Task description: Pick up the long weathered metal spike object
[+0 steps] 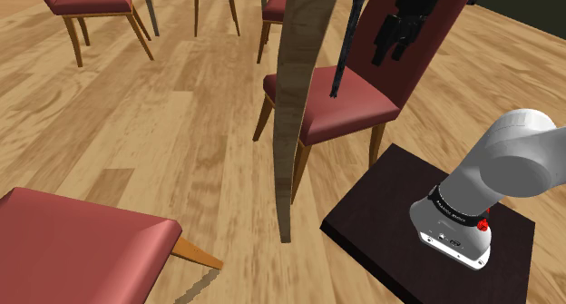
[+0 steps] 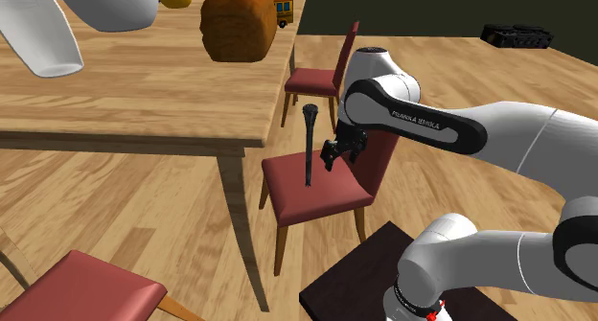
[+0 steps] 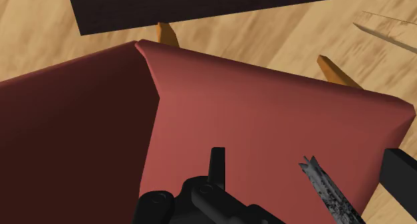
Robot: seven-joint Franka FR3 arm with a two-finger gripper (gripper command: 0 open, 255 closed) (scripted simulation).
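The long dark spike stands almost upright over the seat of a red chair at the near right corner of the wooden worktop. Its broader head is at the top and its lower end is just above the red cushion; whether it touches the cushion cannot be told. In the shoulder view the spike is seen leaning slightly in front of the chair's back, to the right of the worktop's leg.

The gripper is seen beside the spike, at about its lower half, between the spike and the chair's back. In the wrist view the fingers are spread wide. The mottled grey shaft lies between them, nearer one finger, and a gap is seen on each side, so the spike is not clasped.

The dark stand rests on the wooden floor, just near of the chair. A brown loaf lies at the far right of the worktop. More red chairs are placed on the floor around it.
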